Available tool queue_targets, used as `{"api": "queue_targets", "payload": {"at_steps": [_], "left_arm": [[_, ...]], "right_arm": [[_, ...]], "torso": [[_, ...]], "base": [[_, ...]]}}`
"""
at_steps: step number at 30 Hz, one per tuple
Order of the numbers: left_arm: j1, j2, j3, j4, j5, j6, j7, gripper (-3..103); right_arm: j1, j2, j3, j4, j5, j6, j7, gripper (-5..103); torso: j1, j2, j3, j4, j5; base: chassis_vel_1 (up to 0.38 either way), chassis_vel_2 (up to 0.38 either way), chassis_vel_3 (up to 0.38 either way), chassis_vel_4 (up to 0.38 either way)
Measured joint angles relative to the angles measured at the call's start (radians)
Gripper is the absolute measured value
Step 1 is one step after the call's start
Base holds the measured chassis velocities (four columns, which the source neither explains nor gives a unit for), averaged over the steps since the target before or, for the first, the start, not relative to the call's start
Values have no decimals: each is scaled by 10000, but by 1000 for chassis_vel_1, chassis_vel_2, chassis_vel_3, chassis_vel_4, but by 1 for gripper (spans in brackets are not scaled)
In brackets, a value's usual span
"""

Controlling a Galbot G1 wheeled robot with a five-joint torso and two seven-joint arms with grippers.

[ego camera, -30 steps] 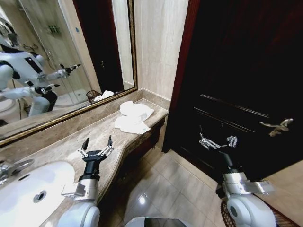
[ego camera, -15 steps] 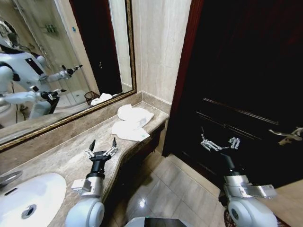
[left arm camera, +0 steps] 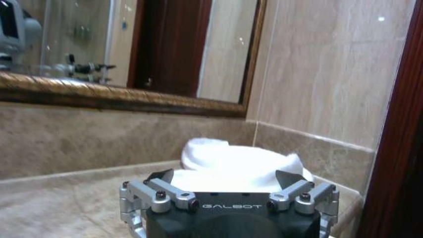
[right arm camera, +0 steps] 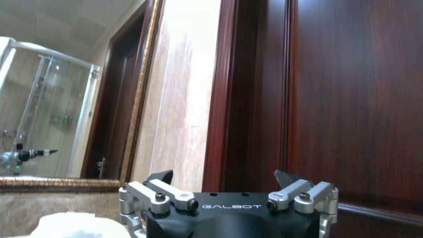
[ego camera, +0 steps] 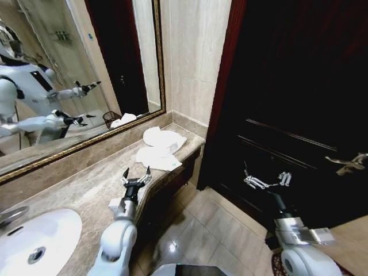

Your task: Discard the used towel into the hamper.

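Left gripper (ego camera: pixel 135 174) now farther along counter (ego camera: pixel 86 190), nearer towel (ego camera: pixel 161 146), jaws apart, empty. Right gripper (ego camera: pixel 266 179) idle by door, jaws apart. Approach phase.

White towel (ego camera: pixel 163 146) (crumpled) on counter corner (ego camera: pixel 192 138).

Only readable text is "GALBOT", in pale capitals across the dark body of the left gripper (left arm camera: pixel 225 184) at 6 o'clock in its wrist view, and the same word on the right gripper (right arm camera: pixel 225 184), also at 6 o'clock.
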Motion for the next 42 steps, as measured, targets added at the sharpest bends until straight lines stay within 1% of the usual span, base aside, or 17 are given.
{"api": "queue_targets", "payload": {"at_steps": [2,9,10,12,13,19,21,23,27,28,31,32,34,35,36,37,42], "left_arm": [[-378,-95,223,333,53,183,-144,100],[-794,-331,465,747,173,312,-323,101],[-972,-438,549,916,271,364,-431,100],[-1093,-505,583,1049,369,390,-486,99],[-1425,-589,624,1364,512,496,-661,99],[-2006,-524,633,1889,496,645,-923,99],[-2341,-439,641,2066,412,771,-1024,99],[-2417,-417,647,2109,381,803,-1044,99],[-3116,-289,696,2482,67,1153,-1326,99],[-3116,-289,696,2482,67,1153,-1326,99],[-3741,-197,848,2931,-238,1483,-1613,99],[-3741,-197,848,2931,-238,1483,-1613,99],[-4200,-186,960,3342,-396,1738,-1810,99],[-4200,-186,960,3342,-396,1738,-1810,99],[-4360,-190,998,3507,-467,1866,-1869,97],[-4490,-198,1035,3653,-562,1983,-1932,99],[-4827,-206,1072,4130,-702,2123,-2028,100]], "right_arm": [[-7,-2,4,-47,-23,-14,10,100],[-29,-40,21,-108,-44,-24,30,100],[-40,-70,42,-136,-49,-24,41,100],[-49,-93,64,-160,-51,-24,46,100],[-74,-118,95,-179,-58,-21,63,100],[-158,-114,128,-150,-99,-18,97,100],[-208,-102,163,-115,-110,-10,102,100],[-220,-96,173,-112,-116,-3,103,100],[-255,-47,190,-97,-155,16,104,100],[-255,-47,190,-97,-155,16,104,100],[-283,7,190,-87,-186,24,103,100],[-283,7,190,-87,-186,24,103,100],[-291,29,202,-87,-195,34,102,100],[-291,29,202,-87,-195,34,102,100],[-292,30,225,-88,-195,37,102,100],[-293,29,254,-94,-193,38,104,100],[-295,20,300,-120,-183,43,116,100]], "torso": [[0,0,0,0,1],[0,0,0,1,-1],[0,0,0,0,0],[0,0,0,0,-1],[0,0,1,1,0],[0,0,1,1,-1],[0,0,0,1,-2],[0,-1,1,1,-2],[0,-1,0,1,-1],[0,-1,0,1,-1],[1,-1,0,1,-1],[1,-1,0,1,-1],[1,-1,0,0,-2],[1,-1,0,0,-2],[1,-1,0,1,-1],[1,-1,0,1,-2],[1,-1,0,1,-1]], "base": [[0,0,0,0],[0,0,0,0],[0,0,0,0],[0,0,0,0],[0,0,0,0],[0,0,0,0],[0,0,0,0],[0,0,0,0],[0,0,0,0],[0,0,0,0],[0,0,0,0],[0,0,0,0],[0,0,0,0],[0,0,0,0],[0,0,0,0],[0,0,0,0],[0,0,0,0]]}}
